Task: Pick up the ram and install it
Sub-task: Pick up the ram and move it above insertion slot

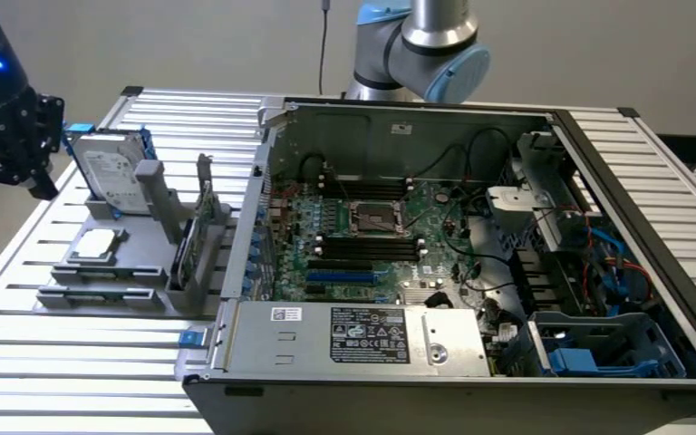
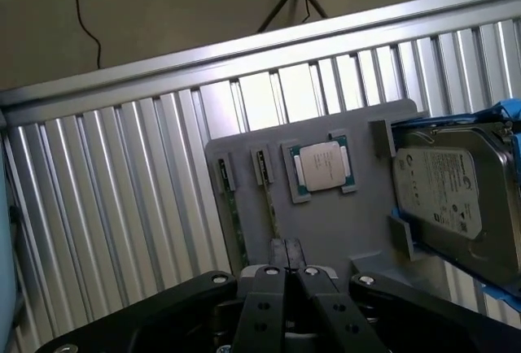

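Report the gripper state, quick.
Gripper: shut, fingers pressed together, holding nothing.

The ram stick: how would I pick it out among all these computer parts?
On the exterior view's left of the open computer case sits a grey holder. On its side nearest the exterior camera, the ram stands on edge in a slot: a thin, long, dark green board, unlike the boxy silver hard drive or the square silver chip.
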